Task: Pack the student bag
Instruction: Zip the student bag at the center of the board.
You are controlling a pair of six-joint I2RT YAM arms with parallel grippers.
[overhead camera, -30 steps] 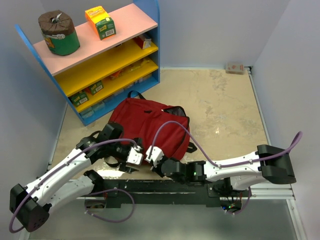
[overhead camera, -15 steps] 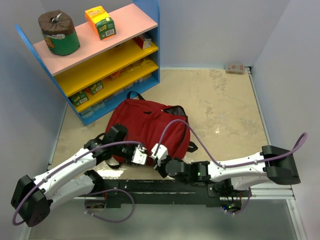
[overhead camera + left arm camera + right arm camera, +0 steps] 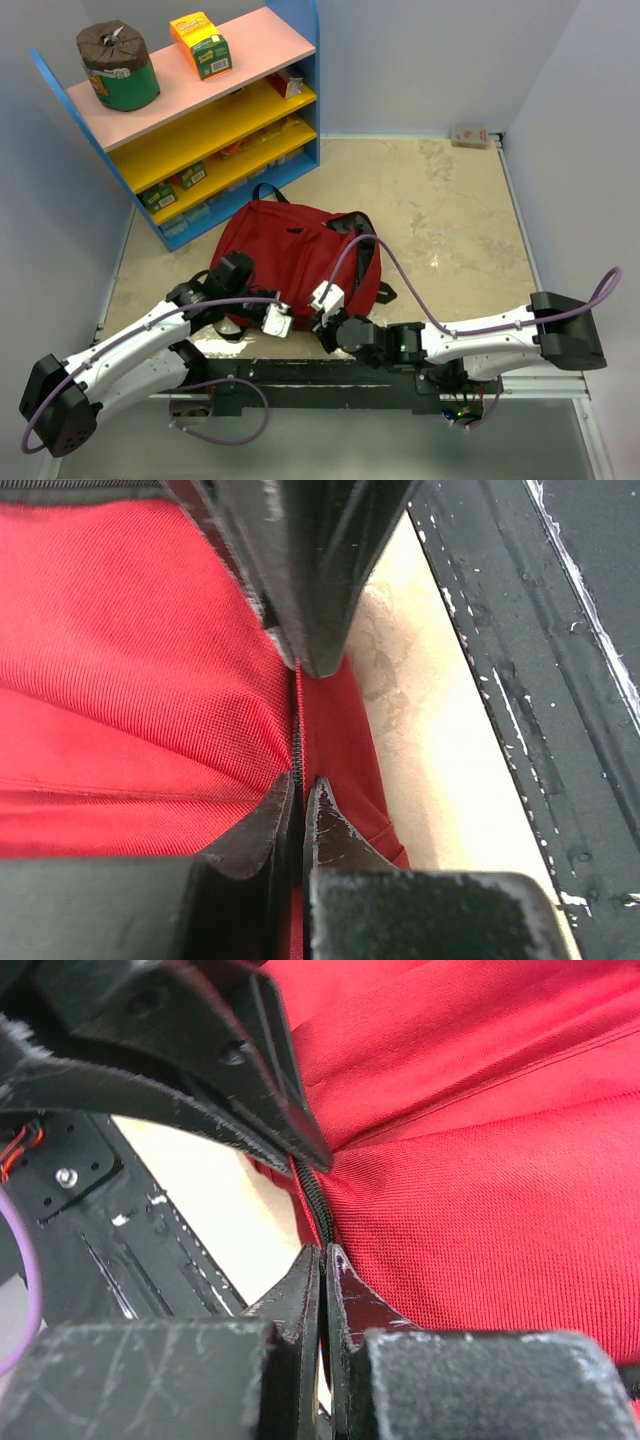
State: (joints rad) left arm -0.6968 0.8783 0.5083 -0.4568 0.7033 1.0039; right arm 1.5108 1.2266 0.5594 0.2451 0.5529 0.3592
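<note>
the student bag [image 3: 300, 245] lies slumped on the surface [image 3: 440, 200], in front of the blue shelf [image 3: 200, 120] and close to my bases, its near edge right where both of my arms meet. my left end effector [image 3: 300, 785] is pinched nearly flat on a fold of the red fabric, right on the dark zipper line [image 3: 297, 740]. my right end effector [image 3: 323, 1255] is closed just as tight on the same seam, just beside the left one (the two almost touch in the overhead view).

i judge this to be the opening step: i have hold of the bag's edge on both sides, and nothing looks packed yet. i cannot tell whether either grip has the zipper pull itself or only cloth. the next move probably calls for holding one side steady while the other draws away along the seam, slowly, since thin fabric may slip out of such a narrow pinch.
</note>
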